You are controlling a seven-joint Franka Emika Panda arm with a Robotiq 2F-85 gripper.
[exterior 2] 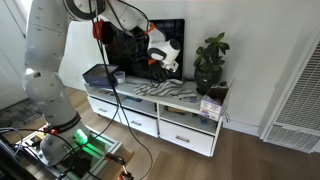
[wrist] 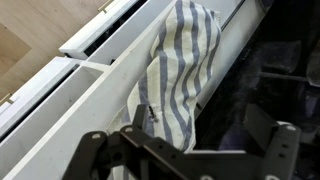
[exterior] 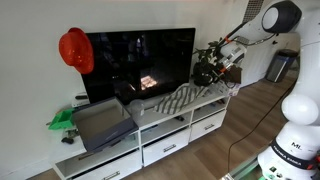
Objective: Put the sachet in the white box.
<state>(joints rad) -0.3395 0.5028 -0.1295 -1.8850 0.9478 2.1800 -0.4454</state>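
Note:
My gripper is open and empty, its two dark fingers wide apart at the bottom of the wrist view. It hangs in the air above the white TV cabinet, in front of the TV, in both exterior views. A blue-and-white striped cloth lies on the cabinet top under it. The small whitish box sits at the cabinet's end by the plant, and also shows in an exterior view. I cannot make out the sachet in any view.
A large grey bin stands at the other end of the cabinet, with a green object beside it. A black TV with a red hat on its corner stands behind. A potted plant is near the box.

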